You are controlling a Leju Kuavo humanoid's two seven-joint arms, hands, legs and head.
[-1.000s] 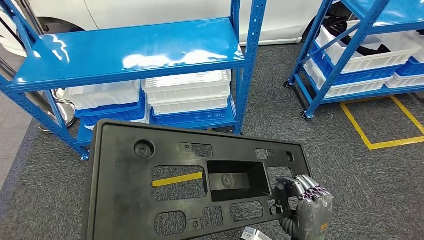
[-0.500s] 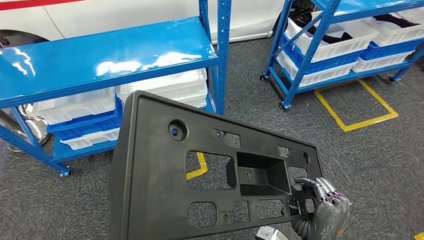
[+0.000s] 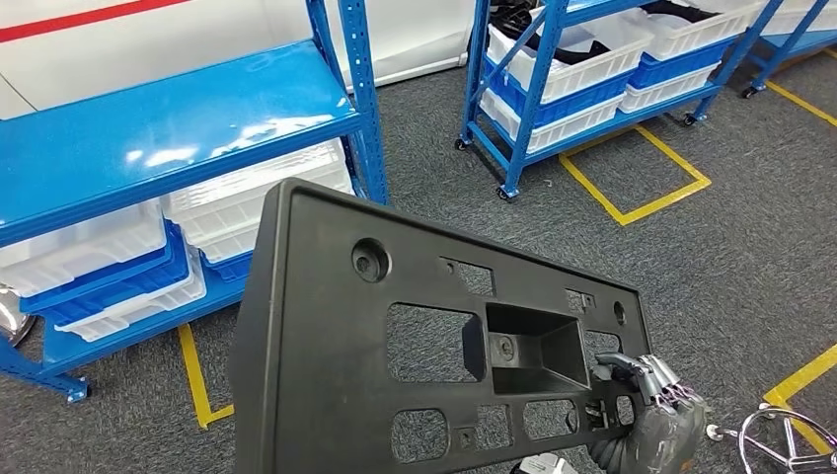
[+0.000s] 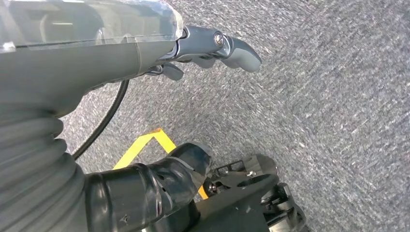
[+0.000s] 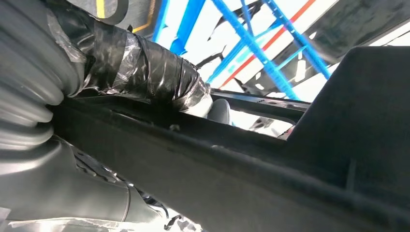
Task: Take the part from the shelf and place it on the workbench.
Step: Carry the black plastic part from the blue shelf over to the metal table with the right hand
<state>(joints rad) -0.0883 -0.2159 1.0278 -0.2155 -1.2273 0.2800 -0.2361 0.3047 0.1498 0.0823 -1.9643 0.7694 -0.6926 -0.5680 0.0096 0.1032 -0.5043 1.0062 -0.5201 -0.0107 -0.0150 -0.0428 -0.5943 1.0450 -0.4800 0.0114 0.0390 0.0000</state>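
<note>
The part (image 3: 326, 346) is a large black plastic panel with several cut-outs and a square recess, held tilted in front of me. My right hand (image 3: 656, 420) grips its lower right edge, fingers curled over the rim. In the right wrist view the part's dark edge (image 5: 290, 193) runs across the picture, with the hand's taped thumb (image 5: 145, 67) laid on it. My left hand (image 4: 193, 48) hangs over the grey carpet, holding nothing, with the thumb stretched out.
A blue shelf (image 3: 148, 128) with white bins (image 3: 247, 202) under it stands at the left. A second blue rack (image 3: 592, 69) with bins is at the back right. Yellow floor tape (image 3: 642, 168) marks the grey carpet. A metal ring-shaped frame (image 3: 780, 444) lies at bottom right.
The whole picture has shifted: the camera has turned right, so the shelf slid left and the second rack came nearer the middle. My right hand still grips the part.
</note>
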